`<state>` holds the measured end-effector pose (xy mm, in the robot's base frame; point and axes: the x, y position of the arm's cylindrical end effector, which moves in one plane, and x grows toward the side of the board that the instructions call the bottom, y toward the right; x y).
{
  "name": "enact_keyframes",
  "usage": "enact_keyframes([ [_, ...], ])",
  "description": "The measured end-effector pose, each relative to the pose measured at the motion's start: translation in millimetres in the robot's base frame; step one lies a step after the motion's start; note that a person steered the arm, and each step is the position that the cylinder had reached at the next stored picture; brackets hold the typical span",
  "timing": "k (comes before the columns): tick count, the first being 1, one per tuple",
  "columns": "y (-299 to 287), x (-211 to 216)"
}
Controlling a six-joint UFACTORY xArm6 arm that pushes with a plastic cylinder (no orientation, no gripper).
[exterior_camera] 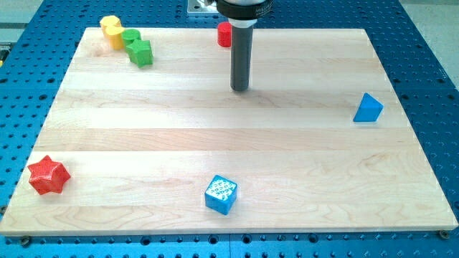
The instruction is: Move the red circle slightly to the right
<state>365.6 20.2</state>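
Note:
The red circle (224, 34) sits near the view's top edge of the wooden board, just left of the rod and partly hidden by it. My tip (239, 89) rests on the board below and slightly right of the red circle, a short gap away from it. No block touches the tip.
A yellow block (111, 29), a green circle (130, 36) and a green block (141, 52) cluster at the top left. A blue triangle (368, 108) lies at the right. A red star (48, 175) lies at the bottom left, a blue cube (221, 194) at the bottom middle.

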Motion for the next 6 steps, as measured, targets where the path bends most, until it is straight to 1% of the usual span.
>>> enact_keyframes([
  [2,-76,-40],
  [4,-84,-130],
  [5,-82,-168],
  [6,-41,-159],
])
